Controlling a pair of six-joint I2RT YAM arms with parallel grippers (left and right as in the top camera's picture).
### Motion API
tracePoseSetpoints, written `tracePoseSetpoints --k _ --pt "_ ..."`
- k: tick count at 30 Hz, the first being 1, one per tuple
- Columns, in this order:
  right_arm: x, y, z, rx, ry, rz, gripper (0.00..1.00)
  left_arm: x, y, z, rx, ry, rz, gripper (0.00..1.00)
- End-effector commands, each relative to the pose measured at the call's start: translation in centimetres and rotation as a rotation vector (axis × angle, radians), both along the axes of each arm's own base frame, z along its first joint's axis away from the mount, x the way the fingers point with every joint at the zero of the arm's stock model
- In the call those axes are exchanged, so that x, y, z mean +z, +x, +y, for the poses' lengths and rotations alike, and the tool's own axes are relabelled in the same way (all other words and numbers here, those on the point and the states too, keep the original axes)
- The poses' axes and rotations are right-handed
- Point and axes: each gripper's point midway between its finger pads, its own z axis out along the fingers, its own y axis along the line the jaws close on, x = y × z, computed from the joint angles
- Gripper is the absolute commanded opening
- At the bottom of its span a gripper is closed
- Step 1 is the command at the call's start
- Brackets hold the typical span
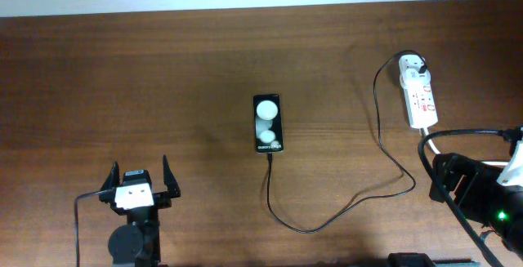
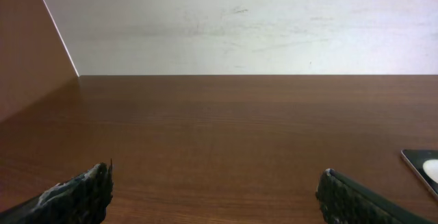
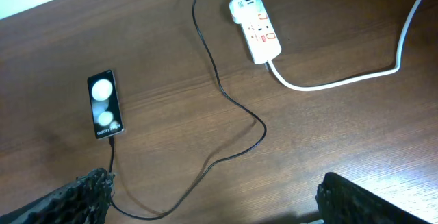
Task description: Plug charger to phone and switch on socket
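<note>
seems plugged in, charger (image 1: 378,120) running from phone (image 1: 266,124) at centre to socket (image 1: 421,100) upper right, left gripper (image 1: 140,173) and right gripper (image 3: 212,190) spread wide, empty, leaving maybe the switch, unreadable from here.

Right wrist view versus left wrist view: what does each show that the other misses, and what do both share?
Only right wrist: the white power strip with red switches, its thick white cord, and the thin black charger cable running from the white adapter head on the strip to the lettered end of the black rectangular phone. Only left wrist: a wide stretch of the pale wall beyond the brown wooden table. Both: the table, some of the wall and the phone, only its corner in the left wrist view.
</note>
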Motion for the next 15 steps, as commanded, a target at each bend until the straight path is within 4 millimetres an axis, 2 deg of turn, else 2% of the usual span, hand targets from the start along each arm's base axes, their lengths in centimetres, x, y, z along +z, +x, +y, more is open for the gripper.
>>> tracePoseSetpoints --k 1,7,15 --pt "-0.2 -0.2 0.1 0.005 0.002 0.007 0.99 -0.2 0.0 -0.1 -0.006 0.019 0.003 0.99" --pt "0.1 -0.6 0.1 0.005 0.001 -0.011 0.99 -0.2 0.0 -0.1 -0.006 0.019 0.003 0.99" --pt "2.3 -7.0 0.4 0.006 -0.010 -0.245 0.99 -0.2 0.0 -0.1 -0.006 0.019 0.003 0.99"
